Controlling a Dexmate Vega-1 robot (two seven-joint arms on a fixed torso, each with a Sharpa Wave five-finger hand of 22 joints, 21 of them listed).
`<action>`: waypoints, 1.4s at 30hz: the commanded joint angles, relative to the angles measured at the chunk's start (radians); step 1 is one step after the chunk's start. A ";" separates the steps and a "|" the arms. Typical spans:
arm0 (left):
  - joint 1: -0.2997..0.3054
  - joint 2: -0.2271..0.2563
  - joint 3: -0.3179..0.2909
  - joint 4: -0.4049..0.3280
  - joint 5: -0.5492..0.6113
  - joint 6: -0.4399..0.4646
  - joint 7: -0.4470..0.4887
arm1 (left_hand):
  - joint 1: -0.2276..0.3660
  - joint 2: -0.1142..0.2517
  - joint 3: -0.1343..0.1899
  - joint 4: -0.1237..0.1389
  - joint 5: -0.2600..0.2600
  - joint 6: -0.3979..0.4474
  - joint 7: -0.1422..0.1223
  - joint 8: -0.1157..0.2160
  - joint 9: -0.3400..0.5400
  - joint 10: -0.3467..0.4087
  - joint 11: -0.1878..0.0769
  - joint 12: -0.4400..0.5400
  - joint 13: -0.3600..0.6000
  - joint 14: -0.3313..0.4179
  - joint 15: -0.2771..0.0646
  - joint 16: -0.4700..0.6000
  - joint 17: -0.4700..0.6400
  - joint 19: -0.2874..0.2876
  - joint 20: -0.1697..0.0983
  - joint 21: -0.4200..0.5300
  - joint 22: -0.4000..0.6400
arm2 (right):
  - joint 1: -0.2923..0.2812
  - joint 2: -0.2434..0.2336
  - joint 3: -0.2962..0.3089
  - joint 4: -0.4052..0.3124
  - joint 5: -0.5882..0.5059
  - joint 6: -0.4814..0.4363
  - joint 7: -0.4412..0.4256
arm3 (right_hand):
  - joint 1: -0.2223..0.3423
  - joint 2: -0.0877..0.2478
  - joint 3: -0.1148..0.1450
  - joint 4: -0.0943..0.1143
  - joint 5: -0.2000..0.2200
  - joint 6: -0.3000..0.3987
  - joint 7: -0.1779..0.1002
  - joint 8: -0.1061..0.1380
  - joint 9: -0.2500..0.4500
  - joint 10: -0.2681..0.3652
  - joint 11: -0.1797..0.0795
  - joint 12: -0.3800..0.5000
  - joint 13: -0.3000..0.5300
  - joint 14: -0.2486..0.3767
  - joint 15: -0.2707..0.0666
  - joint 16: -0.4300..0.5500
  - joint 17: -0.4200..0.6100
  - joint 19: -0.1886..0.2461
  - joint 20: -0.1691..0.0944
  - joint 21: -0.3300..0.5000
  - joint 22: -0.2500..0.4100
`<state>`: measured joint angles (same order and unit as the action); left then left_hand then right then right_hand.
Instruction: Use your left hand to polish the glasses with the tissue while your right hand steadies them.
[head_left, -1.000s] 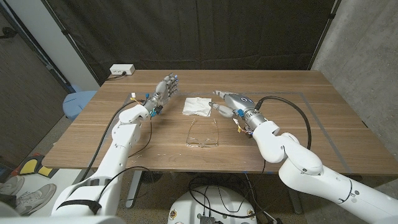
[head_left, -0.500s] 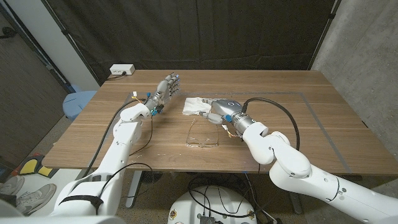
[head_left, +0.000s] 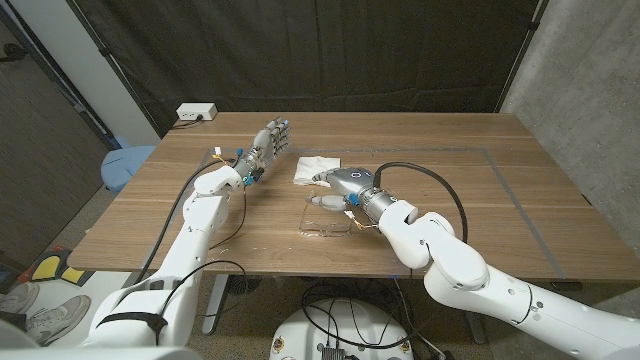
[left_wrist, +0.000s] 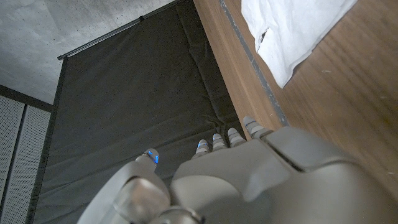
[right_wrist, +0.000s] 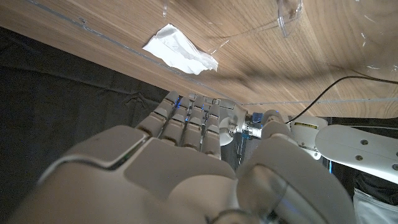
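The clear glasses (head_left: 325, 218) lie on the wooden table (head_left: 520, 200) near its front middle, and their lens (right_wrist: 277, 18) shows in the right wrist view. A crumpled white tissue (head_left: 315, 168) (left_wrist: 292, 31) (right_wrist: 180, 48) lies just beyond them. My right hand (head_left: 335, 188) (right_wrist: 186, 168) hovers over the far side of the glasses, between them and the tissue, fingers stretched out and holding nothing; whether it touches the frame is unclear. My left hand (head_left: 268, 140) (left_wrist: 236, 180) is raised to the left of the tissue, fingers up and apart, empty.
A white power strip (head_left: 197, 112) sits at the table's back left corner. Off the left edge stands a blue seat (head_left: 125, 165). Thin tape lines (head_left: 500, 160) mark the tabletop on the right. A black curtain hangs behind.
My right hand has swung from beside the tissue toward the robot and left, ending over the glasses. The left hand, tissue and glasses have stayed in place.
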<state>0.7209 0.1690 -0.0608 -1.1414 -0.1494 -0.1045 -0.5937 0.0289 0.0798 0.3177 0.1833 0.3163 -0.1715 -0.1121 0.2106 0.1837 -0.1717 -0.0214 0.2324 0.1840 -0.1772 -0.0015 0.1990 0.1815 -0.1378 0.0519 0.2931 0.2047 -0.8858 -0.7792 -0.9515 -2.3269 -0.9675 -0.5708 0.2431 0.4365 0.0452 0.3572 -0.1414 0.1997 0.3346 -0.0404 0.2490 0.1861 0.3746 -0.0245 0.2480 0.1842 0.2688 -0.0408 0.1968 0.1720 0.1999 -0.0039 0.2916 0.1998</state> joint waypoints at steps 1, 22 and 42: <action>-0.016 -0.003 0.002 0.021 0.006 0.001 -0.006 | 0.000 0.071 0.000 -0.007 0.000 -0.109 -0.006 -0.004 0.005 -0.024 0.005 -0.005 0.002 -0.048 0.000 -0.002 0.003 -0.001 0.002 0.006 0.001 | -0.001 0.038 -0.034 0.038 -0.113 -0.003 0.052 | 0.062 0.000 0.006 -0.023 0.014 0.040 -0.004 0.012 0.004 0.034 -0.008 0.008 0.003 0.032 -0.043 0.002 0.002 0.024 -0.006 0.010 0.002; -0.119 -0.018 0.010 0.188 0.044 -0.034 -0.043 | -0.001 0.071 -0.002 -0.006 -0.001 -0.108 -0.005 -0.007 0.005 -0.022 0.005 -0.010 0.002 -0.050 -0.002 -0.006 0.003 -0.003 0.004 0.005 0.001 | -0.024 0.085 -0.043 0.113 -0.203 -0.013 0.089 | 0.244 -0.073 -0.023 -0.034 0.054 0.266 -0.021 0.079 0.010 0.157 -0.053 0.020 0.009 0.145 -0.103 0.010 0.012 0.087 -0.041 0.032 0.007; -0.188 -0.043 0.016 0.277 0.090 -0.047 -0.070 | -0.006 0.069 -0.006 -0.003 0.000 -0.108 -0.007 -0.010 0.005 -0.022 0.007 -0.014 0.002 -0.049 -0.002 -0.007 0.004 -0.002 0.004 0.005 0.001 | -0.088 0.067 -0.016 0.068 -0.291 -0.097 0.213 | 0.311 -0.078 -0.046 -0.008 0.077 0.210 -0.027 0.057 0.014 0.095 -0.051 -0.019 0.013 0.077 -0.086 -0.007 0.028 0.062 -0.046 0.025 0.010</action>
<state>0.5854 0.1446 -0.0494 -0.9329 -0.0830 -0.1435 -0.6511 0.0289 0.0797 0.3134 0.1791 0.3163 -0.1716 -0.1120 0.2029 0.1836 -0.1718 -0.0215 0.2244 0.1837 -0.1772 -0.0016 0.1920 0.1841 -0.1379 0.0518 0.2931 0.2048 -0.9352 -0.6953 -0.9900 -2.2220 -1.2082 -0.6151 0.3791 0.7438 -0.0299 0.3157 -0.1543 0.2668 0.5389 -0.0680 0.3030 0.1980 0.4743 -0.0772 0.2349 0.1935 0.3468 -0.0410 0.1919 0.1947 0.2668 -0.0427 0.3202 0.2073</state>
